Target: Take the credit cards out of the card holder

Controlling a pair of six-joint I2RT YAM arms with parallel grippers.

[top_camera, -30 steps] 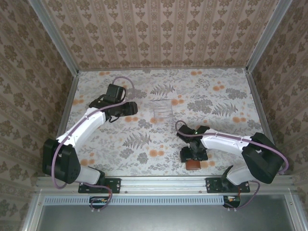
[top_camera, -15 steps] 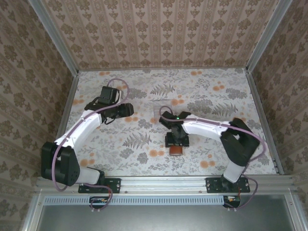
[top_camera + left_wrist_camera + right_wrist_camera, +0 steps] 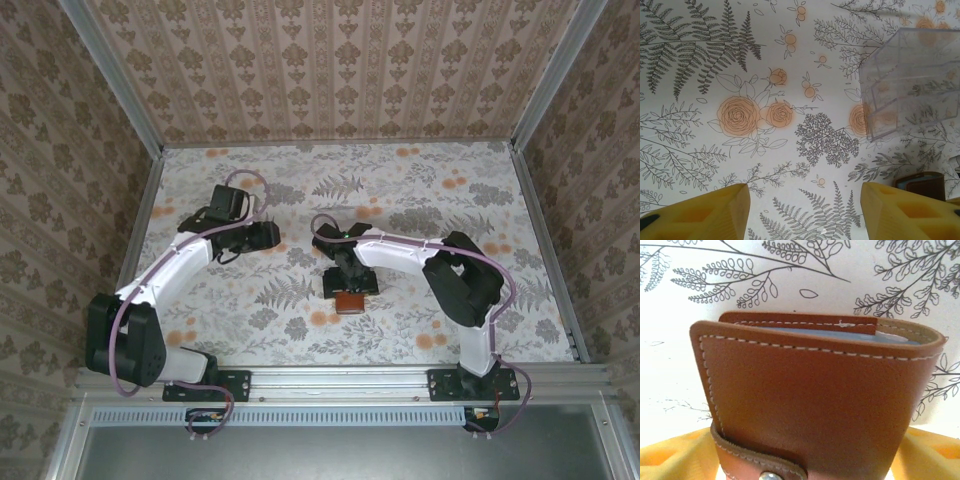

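Brown wallet (image 3: 350, 302) at frame centre, closed, strap snapped, gripped across its width by right pincer (image 3: 350, 289). Left pincer (image 3: 805, 210) part open, empty, near clear tray (image 3: 910, 85). No cards out; opening and extraction remain.

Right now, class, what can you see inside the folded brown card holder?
Between the brown flaps of the card holder, a strip of pale blue lining shows along the top edge. The folded leather covers everything deeper, so whether cards sit inside cannot be seen.
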